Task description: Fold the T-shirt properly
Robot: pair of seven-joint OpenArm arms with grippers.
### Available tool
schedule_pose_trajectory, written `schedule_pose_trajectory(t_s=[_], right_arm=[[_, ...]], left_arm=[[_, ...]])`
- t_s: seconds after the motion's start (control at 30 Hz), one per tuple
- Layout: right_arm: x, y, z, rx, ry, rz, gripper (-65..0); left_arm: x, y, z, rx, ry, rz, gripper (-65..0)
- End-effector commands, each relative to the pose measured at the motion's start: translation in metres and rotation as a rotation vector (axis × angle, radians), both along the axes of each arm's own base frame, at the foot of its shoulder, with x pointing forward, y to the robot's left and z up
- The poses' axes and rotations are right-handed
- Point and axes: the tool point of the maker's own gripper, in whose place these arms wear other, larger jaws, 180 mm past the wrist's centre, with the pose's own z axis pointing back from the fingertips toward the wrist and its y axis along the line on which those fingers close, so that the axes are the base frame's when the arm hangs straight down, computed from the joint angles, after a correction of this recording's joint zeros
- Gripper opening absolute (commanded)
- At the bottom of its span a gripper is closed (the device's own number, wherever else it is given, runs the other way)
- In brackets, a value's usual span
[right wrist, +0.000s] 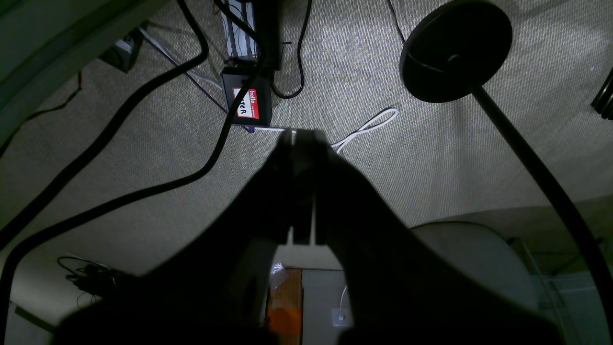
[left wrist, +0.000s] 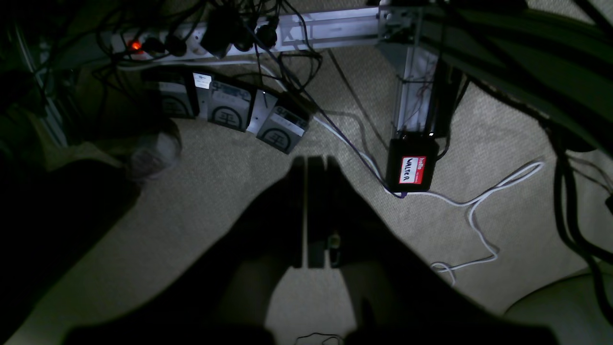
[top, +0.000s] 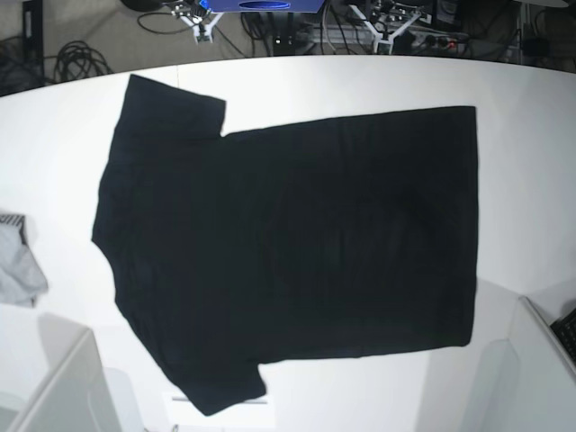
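The black T-shirt [top: 297, 243] lies spread flat on the white table [top: 504, 85] in the base view, its sleeves toward the left and its hem toward the right. No print shows on the side facing up. Neither arm reaches over the table in that view. In the left wrist view, my left gripper [left wrist: 315, 160] hangs over carpeted floor with its fingers pressed together and nothing between them. My right gripper [right wrist: 300, 134] is likewise shut and empty above the carpet in the right wrist view. The T-shirt is out of both wrist views.
A small grey cloth with a striped edge [top: 18, 261] lies at the table's left edge. White panels [top: 54, 387] stand at the lower left and another [top: 540, 360] at the lower right. Under the table are cables, a power strip [left wrist: 191, 40], a black labelled box [left wrist: 412, 165] and a lamp base [right wrist: 455, 48].
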Motion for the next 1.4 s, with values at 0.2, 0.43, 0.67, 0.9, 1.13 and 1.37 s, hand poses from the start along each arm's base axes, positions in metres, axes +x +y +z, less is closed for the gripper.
schedule_pose_trajectory(t_s=[0.2, 0.43, 0.67, 0.9, 1.13, 1.37], right_arm=[[-0.006, -0.001, 0.0, -0.007, 0.012, 0.003, -65.0], [-0.006, -0.001, 0.0, -0.007, 0.009, 0.003, -65.0], [-0.03, -0.006, 0.008, -0.011, -0.083, -0.007, -65.0], [-0.055, -0.026, 0.036, -0.037, -0.185, 0.007, -65.0], [-0.057, -0.038, 0.069, -0.036, -0.234, -0.153, -65.0], [-0.037, -0.049, 0.113, -0.001, -0.334, -0.265, -65.0]], left_arm=[[0.002, 0.013, 0.001, 0.025, 0.002, -0.01, -65.0], [-0.003, 0.013, 0.001, 0.024, 0.0, -0.009, -65.0], [-0.025, 0.019, 0.018, 0.022, -0.148, -0.045, -65.0], [-0.046, 0.045, 0.049, 0.047, -0.285, -0.094, -65.0], [-0.061, 0.071, 0.101, 0.061, -0.416, -0.109, -65.0], [-0.044, 0.102, 0.164, 0.047, -0.552, 0.013, -65.0]])
